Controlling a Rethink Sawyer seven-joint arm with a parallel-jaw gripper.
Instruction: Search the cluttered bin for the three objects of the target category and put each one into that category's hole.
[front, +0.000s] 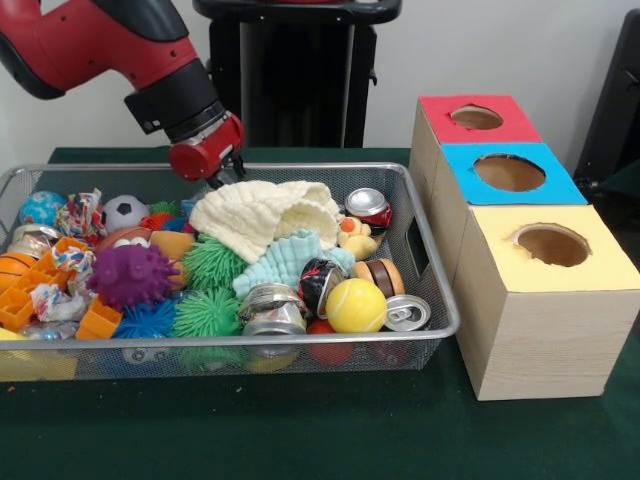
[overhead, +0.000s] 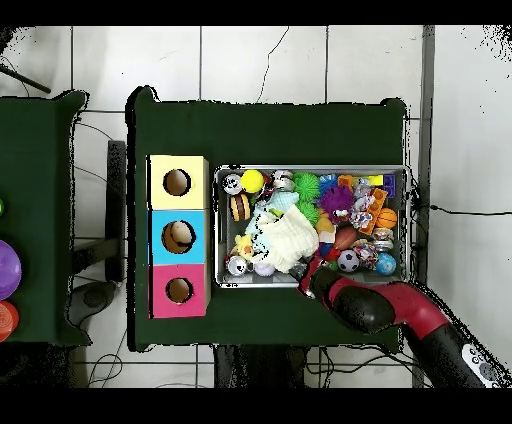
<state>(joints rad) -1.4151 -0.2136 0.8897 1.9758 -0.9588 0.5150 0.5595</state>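
1. Reaching down from the upper left of the front view, the red and black arm (front: 120, 50) brings its gripper (front: 226, 180) to the far rim of the wire bin (front: 440, 300), right at the back edge of the cream cloth (front: 265, 215).
2. Its fingertips are hidden against the cloth and the mesh, so I cannot tell how far apart they stand or whether they hold anything.
3. The cloth lies heaped over the middle of the bin, with a pale blue scalloped cloth (front: 285, 262) tucked under its front edge.
4. The target category is not shown, so the candidates are listed by kind. Drink cans: one red-and-silver can (front: 369, 208) just right of the cloth, one crushed silver can (front: 270, 308) at the near rim, one can top (front: 407, 313) in the near right corner; all lie to the right of or nearer than the gripper.
5. Balls: a yellow tennis ball (front: 355, 305) between the crushed can and the can top, a soccer ball (front: 124, 211) to the left of the gripper, a basketball (front: 14, 268) at the far left.
6. Spiky toys: a purple one (front: 133, 275) and green ones (front: 212, 265) sit left of and below the cloth.
7. The box row (front: 520, 300) stands beside the bin, apart from it, with a red hole (front: 476, 117), a blue hole (front: 509, 172) and a yellow hole (front: 552, 244).
8. In the overhead view the blue hole (overhead: 178, 236) shows something pale inside.
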